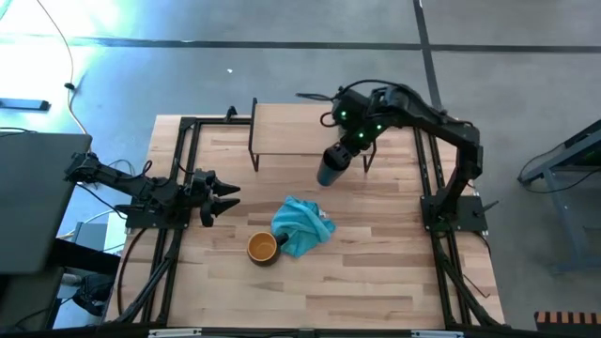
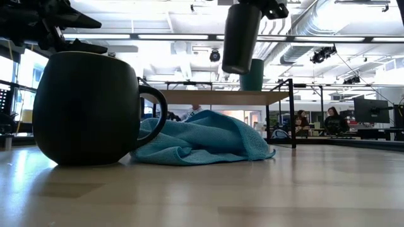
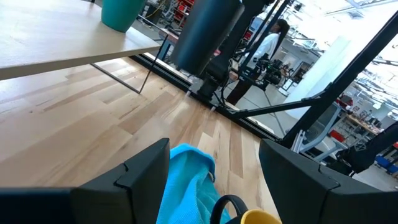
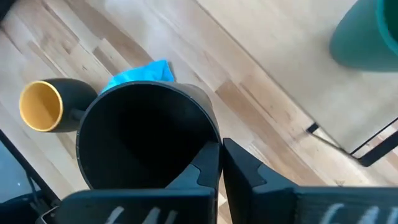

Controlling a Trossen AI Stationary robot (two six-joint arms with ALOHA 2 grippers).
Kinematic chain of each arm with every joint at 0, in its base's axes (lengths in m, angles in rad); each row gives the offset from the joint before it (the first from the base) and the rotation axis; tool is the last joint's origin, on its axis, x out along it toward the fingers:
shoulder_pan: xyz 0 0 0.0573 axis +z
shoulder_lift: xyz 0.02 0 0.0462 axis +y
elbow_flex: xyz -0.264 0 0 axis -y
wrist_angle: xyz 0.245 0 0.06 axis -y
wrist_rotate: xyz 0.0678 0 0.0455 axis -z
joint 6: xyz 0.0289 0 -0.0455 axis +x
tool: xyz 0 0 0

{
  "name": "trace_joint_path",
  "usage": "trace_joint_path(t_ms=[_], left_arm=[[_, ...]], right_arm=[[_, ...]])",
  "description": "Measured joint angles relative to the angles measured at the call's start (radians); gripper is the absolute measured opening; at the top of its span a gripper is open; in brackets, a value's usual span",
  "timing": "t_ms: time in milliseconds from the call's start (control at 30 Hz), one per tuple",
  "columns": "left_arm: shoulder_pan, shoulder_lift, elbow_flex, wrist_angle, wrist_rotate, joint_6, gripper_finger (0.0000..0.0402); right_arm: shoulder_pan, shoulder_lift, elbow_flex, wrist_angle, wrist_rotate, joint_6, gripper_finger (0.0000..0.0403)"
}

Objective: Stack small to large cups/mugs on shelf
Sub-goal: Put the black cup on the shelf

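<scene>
the right gripper (image 1: 346, 148) pinches the rim of the tall black cup (image 1: 331, 167) and holds it in the air, clear of the table (image 1: 376, 272), beside the shelf's near edge, its long axis close to upright and its mouth up toward the wrist. the green cup (image 2: 252, 75) stands upright on the shelf (image 1: 291, 131), while the dark mug (image 1: 263, 248) with the yellow inside sits on the table touching a crumpled teal cloth (image 1: 302, 225), which lies between it and the shelf. the left gripper (image 1: 225, 199) waits well above the table's left side with its fingers spread wide, holding nothing.
</scene>
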Motion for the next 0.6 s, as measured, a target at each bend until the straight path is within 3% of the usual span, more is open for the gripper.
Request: trace_joint_path(t_ms=[600], left_arm=[[0.0,0.0,0.0,0.0,0.0,-0.001,0.0237]], right_arm=[[-0.134,0.0,0.141,-0.003,-0.025,-0.07,0.0]])
